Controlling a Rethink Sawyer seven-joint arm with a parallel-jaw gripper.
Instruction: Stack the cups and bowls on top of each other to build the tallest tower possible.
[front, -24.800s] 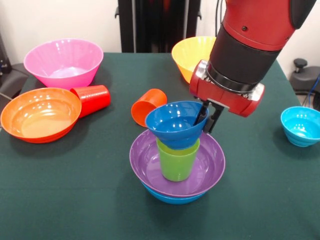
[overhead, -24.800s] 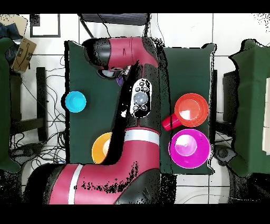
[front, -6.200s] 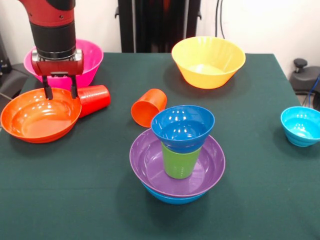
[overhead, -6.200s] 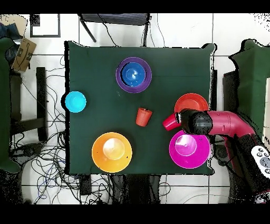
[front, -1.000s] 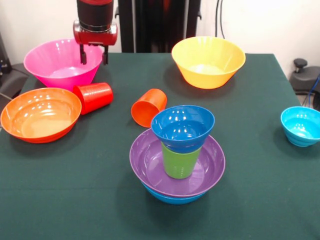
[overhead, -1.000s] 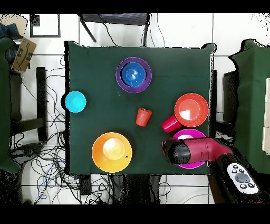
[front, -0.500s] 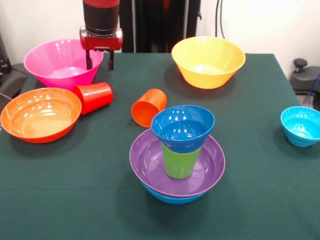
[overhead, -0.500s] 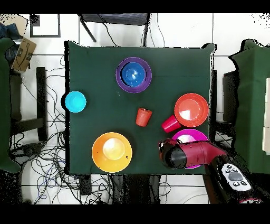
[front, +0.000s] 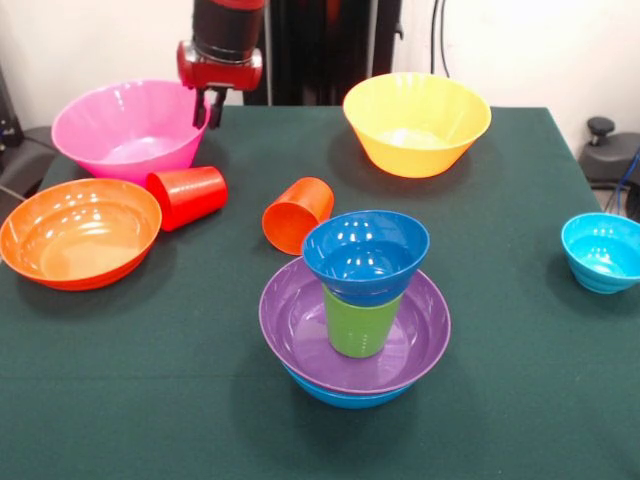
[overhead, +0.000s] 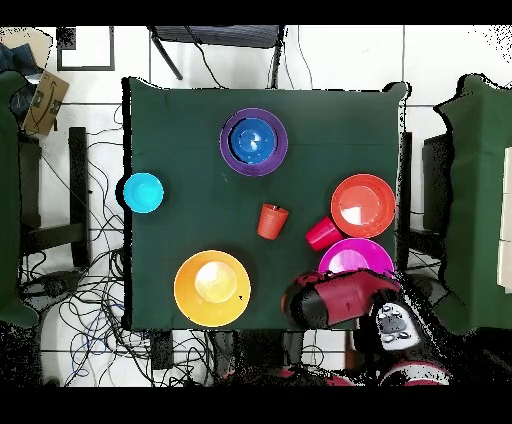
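The gripper (front: 209, 108) hung at the pink bowl's (front: 125, 130) rim, fingers bunched together; whether it held the rim was unclear.

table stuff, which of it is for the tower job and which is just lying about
For the job:
tower: blue bowl, purple bowl, green cup, small dark blue bowl
pink bowl, at the gripper
orange bowl
yellow bowl
small cyan bowl
red cup and orange cup, both on their sides

Just lying about:
cables on the floor
cardboard box
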